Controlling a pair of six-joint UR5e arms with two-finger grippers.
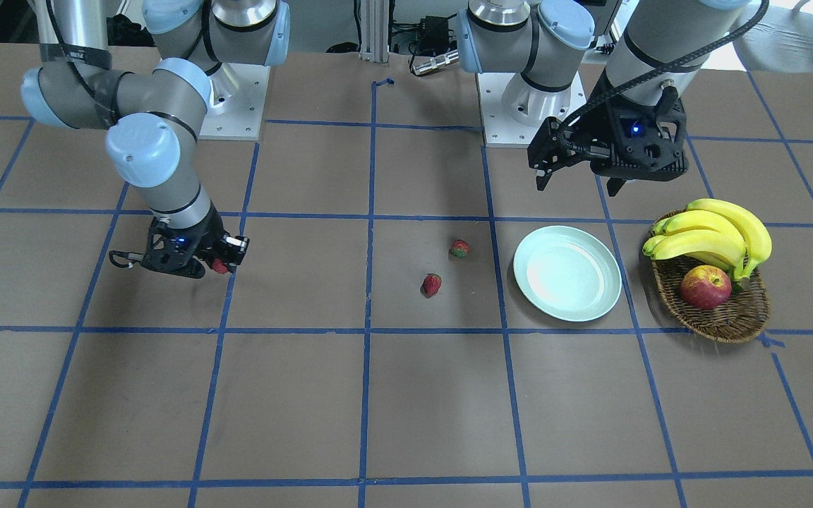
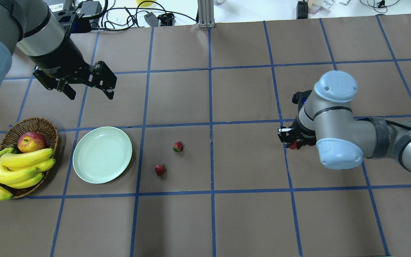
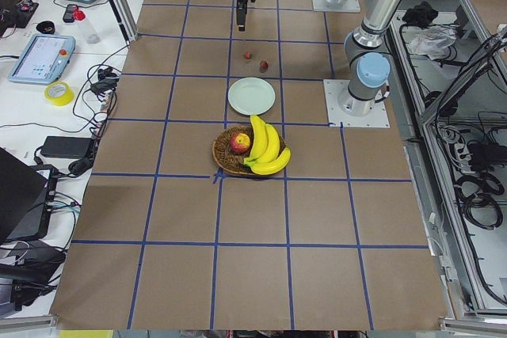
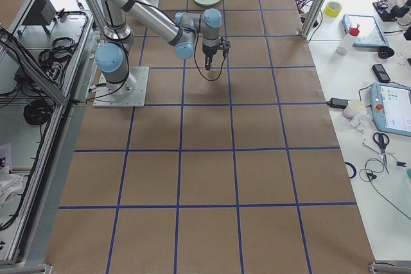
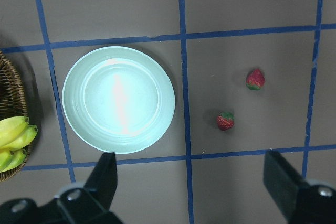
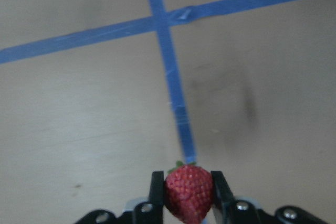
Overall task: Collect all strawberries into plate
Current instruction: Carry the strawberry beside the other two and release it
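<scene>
The pale mint-green plate (image 2: 102, 154) lies on the table with nothing in it, beside the basket; it also shows in the front view (image 1: 567, 273) and the left wrist view (image 5: 118, 99). Two strawberries (image 2: 178, 146) (image 2: 160, 169) lie on the table to its right, also in the left wrist view (image 5: 255, 79) (image 5: 225, 121). My right gripper (image 2: 293, 144) is shut on the third strawberry (image 6: 189, 192), held just above the table far right of the plate. My left gripper (image 2: 89, 92) is open and empty, high above the table beyond the plate.
A brown wicker basket (image 2: 48, 132) with a bunch of bananas (image 2: 13, 171) and a red-yellow apple (image 2: 31, 141) stands left of the plate. Blue tape lines grid the brown table. Cables and boxes lie along the far edge.
</scene>
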